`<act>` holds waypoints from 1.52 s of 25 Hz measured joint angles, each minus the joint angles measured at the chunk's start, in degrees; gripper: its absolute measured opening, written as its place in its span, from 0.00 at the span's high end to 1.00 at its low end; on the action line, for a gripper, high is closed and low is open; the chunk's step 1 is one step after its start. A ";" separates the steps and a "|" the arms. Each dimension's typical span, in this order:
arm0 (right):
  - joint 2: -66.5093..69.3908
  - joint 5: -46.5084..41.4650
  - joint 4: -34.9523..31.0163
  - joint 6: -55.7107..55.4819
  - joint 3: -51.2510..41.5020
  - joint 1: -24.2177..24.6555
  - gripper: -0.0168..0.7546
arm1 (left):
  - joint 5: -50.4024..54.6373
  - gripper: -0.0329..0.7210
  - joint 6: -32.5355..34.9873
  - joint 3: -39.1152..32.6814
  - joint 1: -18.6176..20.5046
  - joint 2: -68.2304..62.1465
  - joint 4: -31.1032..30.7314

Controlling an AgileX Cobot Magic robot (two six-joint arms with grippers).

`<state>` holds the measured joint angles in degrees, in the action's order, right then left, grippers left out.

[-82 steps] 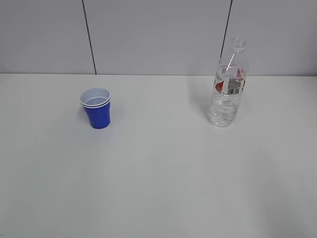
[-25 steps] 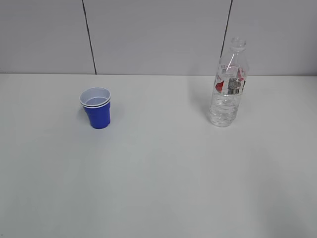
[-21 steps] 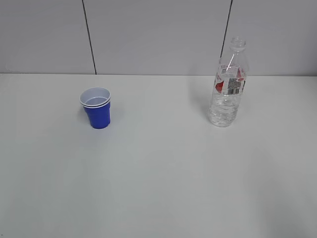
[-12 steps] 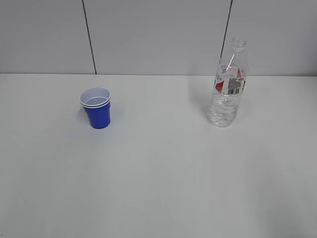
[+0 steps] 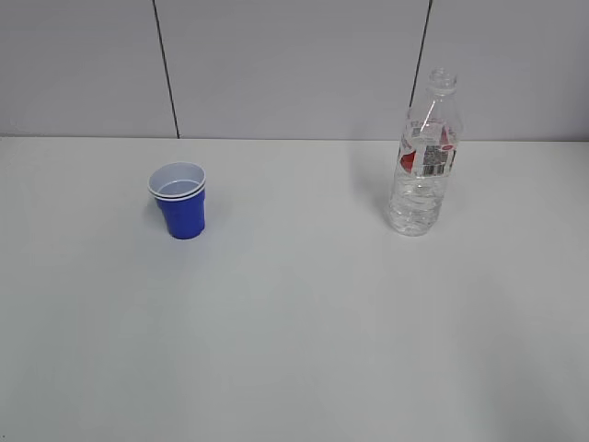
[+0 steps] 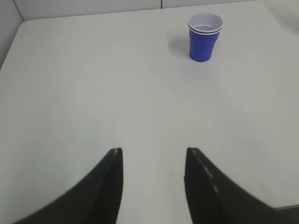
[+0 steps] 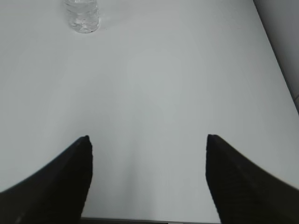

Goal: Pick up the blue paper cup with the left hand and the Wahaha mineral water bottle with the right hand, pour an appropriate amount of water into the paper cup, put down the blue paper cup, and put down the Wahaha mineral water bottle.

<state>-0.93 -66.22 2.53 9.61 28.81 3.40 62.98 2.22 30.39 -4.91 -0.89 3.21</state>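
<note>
The blue paper cup [image 5: 179, 201] stands upright on the left of the white table; it also shows far ahead in the left wrist view [image 6: 204, 36]. The Wahaha mineral water bottle [image 5: 423, 161] stands upright and capless on the right; only its base shows at the top of the right wrist view [image 7: 82, 16]. My left gripper [image 6: 154, 154] is open and empty, well short of the cup. My right gripper [image 7: 148, 139] is open wide and empty, well short of the bottle. Neither gripper shows in the exterior view.
The white table [image 5: 304, 322] meets a grey panelled wall [image 5: 294, 64] at the back. The table's right edge [image 7: 280, 74] shows in the right wrist view and its left edge [image 6: 11, 51] in the left wrist view.
</note>
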 joint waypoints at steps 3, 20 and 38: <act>0.00 0.00 0.00 0.00 0.00 0.00 0.24 | 0.00 0.52 0.00 0.00 0.00 0.00 0.00; 0.00 0.10 0.00 0.00 0.00 0.00 0.24 | 0.00 0.56 0.00 0.00 0.00 0.00 0.00; 0.00 0.10 0.00 0.00 0.00 0.00 0.24 | 0.00 0.56 0.00 0.00 0.00 0.00 0.00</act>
<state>-0.93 -66.12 2.53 9.61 28.81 3.40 62.98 2.22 30.39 -4.91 -0.89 3.21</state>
